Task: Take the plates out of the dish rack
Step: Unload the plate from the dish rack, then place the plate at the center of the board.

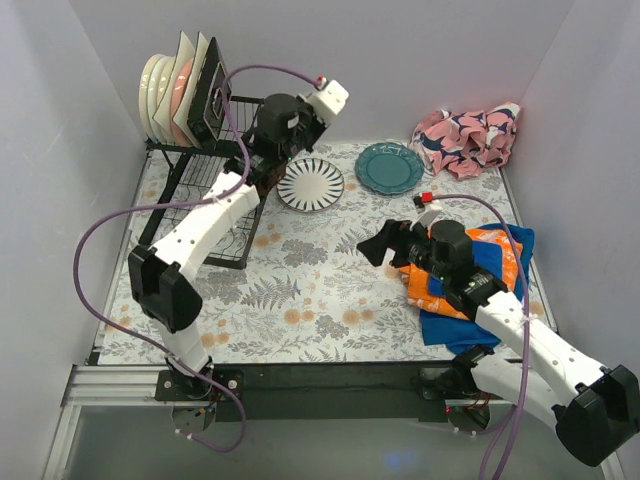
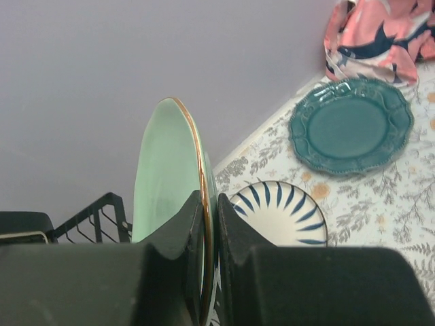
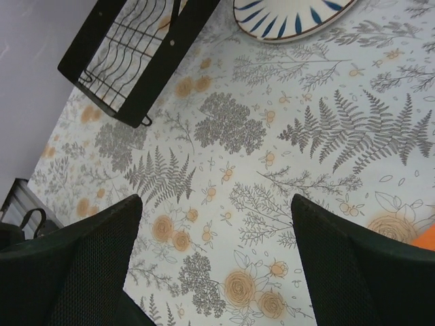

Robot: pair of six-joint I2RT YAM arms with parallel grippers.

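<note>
My left gripper [image 2: 210,219] is shut on the rim of a pale green plate [image 2: 166,173] with a gold edge, held upright on edge beside the black wire dish rack [image 1: 200,205]. In the top view this gripper [image 1: 316,118] is at the rack's right side. Several plates [image 1: 175,85] stand in the rack's top tier. A striped plate [image 1: 310,184] and a teal plate [image 1: 388,167] lie flat on the table. My right gripper [image 1: 375,245] is open and empty, hovering over the floral tablecloth [image 3: 224,176].
A pink patterned cloth [image 1: 470,138] lies at the back right corner. An orange and blue cloth [image 1: 480,285] lies under my right arm. The rack's lower tier [image 3: 136,54] and the striped plate [image 3: 292,13] show in the right wrist view.
</note>
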